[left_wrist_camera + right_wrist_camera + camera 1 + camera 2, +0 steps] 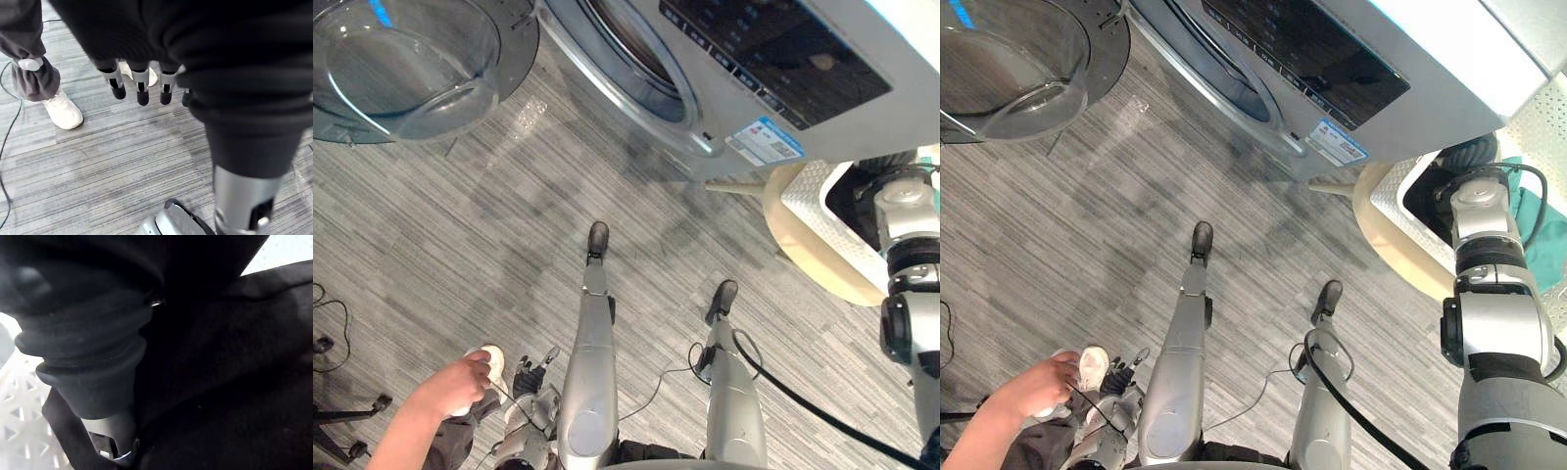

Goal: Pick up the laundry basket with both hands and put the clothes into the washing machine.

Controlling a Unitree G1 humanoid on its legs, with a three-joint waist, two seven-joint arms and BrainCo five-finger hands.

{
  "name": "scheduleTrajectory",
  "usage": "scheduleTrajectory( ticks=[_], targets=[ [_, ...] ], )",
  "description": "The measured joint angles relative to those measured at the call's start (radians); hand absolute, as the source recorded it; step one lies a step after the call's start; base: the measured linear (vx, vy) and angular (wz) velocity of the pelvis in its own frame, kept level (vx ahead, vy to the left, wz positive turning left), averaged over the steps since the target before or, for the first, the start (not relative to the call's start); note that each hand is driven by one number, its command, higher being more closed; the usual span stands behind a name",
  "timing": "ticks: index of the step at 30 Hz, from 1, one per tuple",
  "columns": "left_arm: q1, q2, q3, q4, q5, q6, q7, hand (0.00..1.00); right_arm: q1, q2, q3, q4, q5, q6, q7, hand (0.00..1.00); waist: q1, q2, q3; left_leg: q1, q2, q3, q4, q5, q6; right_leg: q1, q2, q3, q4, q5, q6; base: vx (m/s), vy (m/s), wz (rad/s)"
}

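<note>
- The laundry basket [1386,220] stood on a beige seat at its right side, just beside the washing machine [1351,59], with dark clothes [234,382] inside.
- The right hand [1469,155] reached into the basket, probably seeking a hold; whether it grasped anything could not be told.
- The left hand [142,83] hung relaxed and empty, well apart from the basket.
- The machine's door [411,59] stood open for loading.

Floor [460,245]: grey carpet with a fine striped pattern. The washing machine [783,59] stands on it at the far side. The cream laundry basket [1400,230] sits just beside the machine, to the right. A person's white shoe [63,111] rests on the carpet at near left.
</note>
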Motion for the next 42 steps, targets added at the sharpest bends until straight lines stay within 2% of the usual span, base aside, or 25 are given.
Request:
scheduleTrajectory(
  ticks=[8,14,16,22,26,28,29,30,33,36,42],
  targets=[
    [-0.003,0.001,-0.019,-0.001,0.000,0.001,-0.007,0.00,0.007,0.024,-0.022,0.025,0.002,0.006,0.033,1.00,0.011,0.011,-0.011,0.005,-0.001,0.000,-0.001,0.012,-0.010,0.003,-0.001,-0.002,0.002,0.000,-0.001,0.00,0.000,0.00],
    [-0.005,-0.010,-0.019,-0.006,0.000,-0.001,-0.007,0.00,0.046,0.071,-0.022,0.025,0.014,0.027,0.039,1.00,0.010,0.038,-0.043,0.052,0.001,0.007,-0.023,0.015,-0.008,0.037,-0.002,0.001,0.000,0.001,-0.003,0.00,0.000,0.00],
    [-0.006,-0.010,-0.019,-0.006,0.000,0.000,-0.007,0.00,0.058,0.084,-0.023,0.025,0.042,0.035,0.037,1.00,0.007,0.038,-0.061,0.062,0.002,0.013,-0.043,0.020,-0.007,0.037,-0.003,0.003,-0.002,-0.001,-0.007,0.00,0.000,0.00],
    [-0.008,-0.010,-0.015,-0.006,-0.001,0.002,0.003,0.00,0.073,0.090,-0.069,-0.037,0.148,0.045,0.001,1.00,-0.004,0.036,-0.061,0.100,0.008,0.024,-0.057,0.027,-0.009,0.062,0.000,0.008,-0.001,0.005,-0.016,0.00,0.010,-0.02],
    [-0.008,-0.009,0.018,-0.006,-0.001,0.009,0.011,0.00,0.080,0.097,-0.083,-0.178,0.205,0.044,-0.034,1.00,-0.027,0.015,-0.068,0.143,0.018,0.047,-0.090,0.035,-0.014,0.073,0.004,0.018,0.003,-0.005,-0.040,0.00,0.000,-0.10],
    [-0.008,-0.005,0.026,-0.005,-0.001,0.014,0.012,0.00,0.091,0.108,-0.104,-0.266,0.209,0.045,-0.053,1.00,-0.049,0.004,-0.065,0.171,0.021,0.050,-0.113,0.051,-0.016,0.087,0.006,0.022,0.006,-0.006,-0.041,0.01,-0.007,-0.02],
    [-0.008,-0.003,0.029,-0.005,-0.001,0.019,0.012,0.00,0.096,0.112,-0.110,-0.287,0.209,0.046,-0.057,1.00,-0.050,-0.001,-0.065,0.181,0.022,0.052,-0.119,0.053,-0.017,0.093,0.006,0.023,0.006,-0.006,-0.041,0.03,-0.018,-0.07],
    [-0.008,-0.001,0.049,-0.009,-0.001,0.022,0.012,0.00,0.110,0.120,-0.111,-0.333,0.209,0.046,-0.073,1.00,-0.054,-0.018,-0.065,0.199,0.026,0.061,-0.122,0.053,-0.017,0.100,0.007,0.034,0.006,-0.005,-0.040,0.03,-0.018,-0.10],
    [-0.008,0.008,0.075,-0.013,0.000,0.024,0.014,0.00,0.140,0.125,-0.114,-0.455,0.208,0.047,-0.095,1.00,-0.062,-0.039,-0.065,0.229,0.038,0.071,-0.129,0.052,-0.018,0.121,0.016,0.036,0.009,-0.005,-0.042,0.03,-0.033,-0.08],
    [-0.006,0.009,0.110,-0.015,0.001,0.040,0.017,0.00,0.189,0.129,-0.129,-0.659,0.204,0.043,-0.115,1.00,-0.079,-0.060,-0.064,0.269,0.041,0.080,-0.151,0.054,-0.020,0.145,0.018,0.038,0.011,-0.010,-0.050,0.01,-0.034,-0.02],
    [0.012,0.020,0.191,-0.043,0.021,0.055,0.020,0.00,0.345,0.209,-0.207,-0.957,0.158,0.035,-0.132,1.00,-0.105,-0.121,-0.059,0.332,0.043,0.093,-0.177,0.054,-0.019,0.178,0.016,0.039,0.032,-0.037,-0.062,-0.01,-0.020,0.00]
  ],
)
